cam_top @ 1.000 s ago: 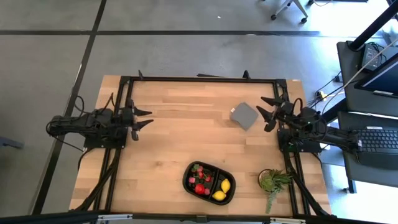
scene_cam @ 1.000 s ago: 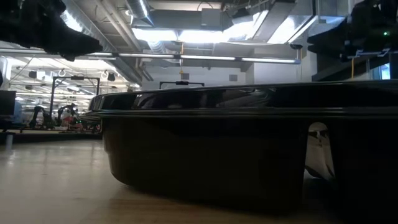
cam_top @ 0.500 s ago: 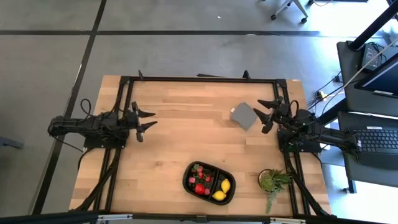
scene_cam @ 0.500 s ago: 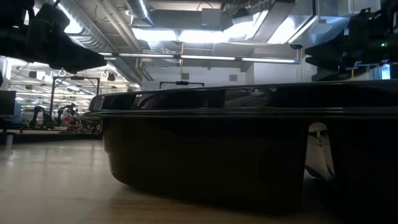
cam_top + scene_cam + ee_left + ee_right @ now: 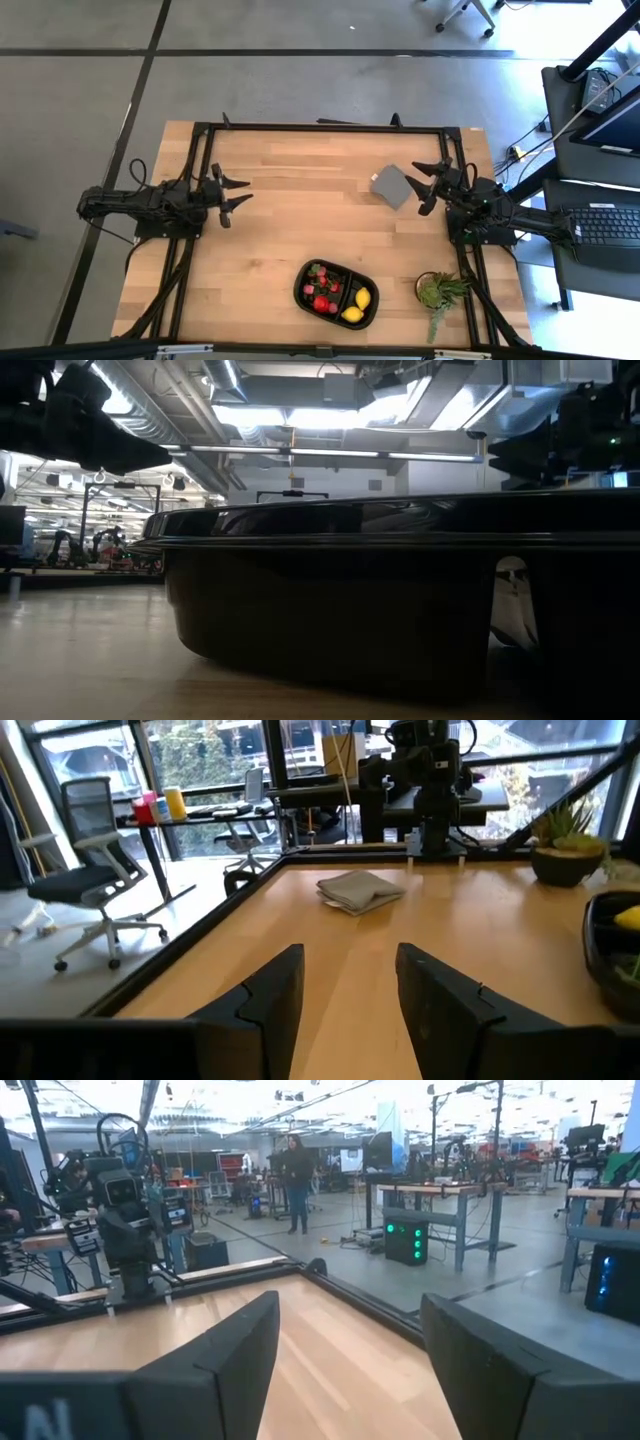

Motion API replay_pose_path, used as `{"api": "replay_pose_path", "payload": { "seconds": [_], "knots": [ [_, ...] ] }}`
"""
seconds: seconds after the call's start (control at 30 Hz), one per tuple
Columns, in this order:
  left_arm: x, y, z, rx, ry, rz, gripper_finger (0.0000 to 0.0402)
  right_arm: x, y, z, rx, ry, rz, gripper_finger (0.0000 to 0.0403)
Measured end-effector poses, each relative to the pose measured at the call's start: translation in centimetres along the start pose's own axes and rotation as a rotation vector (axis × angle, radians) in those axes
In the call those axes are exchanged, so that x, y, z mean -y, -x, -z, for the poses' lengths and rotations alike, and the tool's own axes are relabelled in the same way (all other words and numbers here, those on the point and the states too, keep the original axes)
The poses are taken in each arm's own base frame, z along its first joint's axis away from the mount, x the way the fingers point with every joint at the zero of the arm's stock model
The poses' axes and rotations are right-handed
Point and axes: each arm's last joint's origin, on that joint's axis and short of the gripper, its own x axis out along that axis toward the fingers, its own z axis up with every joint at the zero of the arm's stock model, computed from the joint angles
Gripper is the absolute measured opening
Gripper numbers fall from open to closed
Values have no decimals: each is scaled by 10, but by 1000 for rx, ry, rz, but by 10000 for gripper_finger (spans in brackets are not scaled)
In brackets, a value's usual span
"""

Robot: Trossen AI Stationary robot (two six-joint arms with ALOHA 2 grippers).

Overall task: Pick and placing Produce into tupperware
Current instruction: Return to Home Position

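A robotics lab in an open industrial hall: bare ceiling ducts (image 5: 195,405), strip lights (image 5: 300,452), concrete floor (image 5: 300,80), far workbenches (image 5: 455,1188), an office chair (image 5: 92,880), and a laptop (image 5: 605,225) right of the desk (image 5: 300,200).

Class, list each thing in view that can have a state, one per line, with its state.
Left claw: open, empty.
Right claw: open, empty.
Black shallow plastic tray: lidless, holding fruit.
Yellow lemons: inside the tray.
Red strawberries: inside the tray.
Grey folded cloth: lying flat.
Green potted plant: upright.
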Motion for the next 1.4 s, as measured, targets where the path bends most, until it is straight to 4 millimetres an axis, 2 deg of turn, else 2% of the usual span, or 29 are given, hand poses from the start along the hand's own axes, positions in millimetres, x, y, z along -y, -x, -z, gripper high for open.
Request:
{"api": "replay_pose_path", "payload": {
  "seconds": [0.43, 0.67, 0.97, 1.4],
  "knots": [
    [0, 0, 0, -1, 7, 0, 165, 0, 0, 1, -8, -18, 0, 243],
    [0, 0, 0, -1, 7, 1, 157, 0, 0, 1, -8, -23, 0, 243],
    [0, 0, 0, -1, 7, 1, 154, 0, 0, 1, -7, -310, 1, 243],
    [0, 0, 0, -1, 6, 1, 161, 0, 0, 1, -7, -190, 0, 243]
  ]
}}
